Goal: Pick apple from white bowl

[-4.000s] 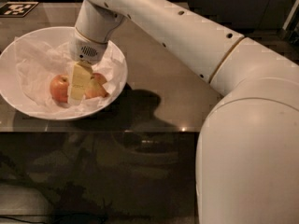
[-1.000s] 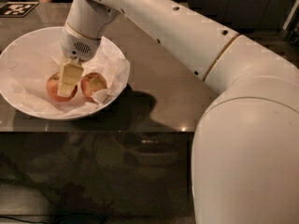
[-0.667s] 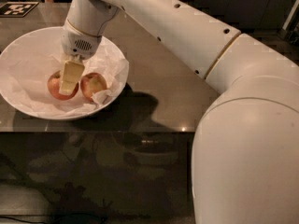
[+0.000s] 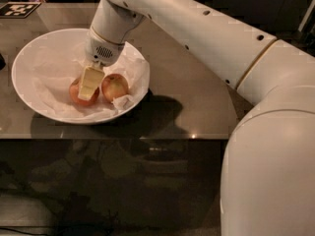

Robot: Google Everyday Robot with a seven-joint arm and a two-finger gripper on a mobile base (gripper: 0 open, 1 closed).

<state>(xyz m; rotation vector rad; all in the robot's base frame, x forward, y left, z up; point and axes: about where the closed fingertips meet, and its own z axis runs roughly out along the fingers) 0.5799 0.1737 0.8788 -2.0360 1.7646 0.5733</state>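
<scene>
Arm (image 4: 206, 33): white and thick, it fills the right side, sweeps across the top and bends down toward the bowl. A thin gold band (image 4: 253, 63) rings it near the big joint on the right.
Table (image 4: 192, 87): dark brown and glossy, with its front edge running across just below the bowl. The arm's shadow (image 4: 165, 109) lies on it right of the bowl.
Bowl (image 4: 22, 65): white, wide and shallow, standing on the left part of the table (far wider than the fruit in it).
Tissue (image 4: 51, 68): crumpled white paper lining the bowl, with folds rising over the right rim.
Wrist (image 4: 105, 47): a rounded white housing hanging over the bowl's middle, just above the fruit.
Gripper (image 4: 87, 90): pale yellow, pointing down and a little left from the wrist. It is inside the bowl, lying over the top and front of the left apple, touching it or very nearly.
Jaws: I cannot tell whether they are spread or closed round the apple, as only one yellow face shows.
Apple (image 4: 74, 94): red-orange, low in the bowl toward its near side, on the tissue. It is the left of two and partly hidden behind the gripper.
Second apple (image 4: 115, 86): just right of the first, with a paler yellowish patch. A tissue fold lies against its lower right.
Marker (image 4: 15, 9): a black-and-white square tag, flat on the table's far left corner.
</scene>
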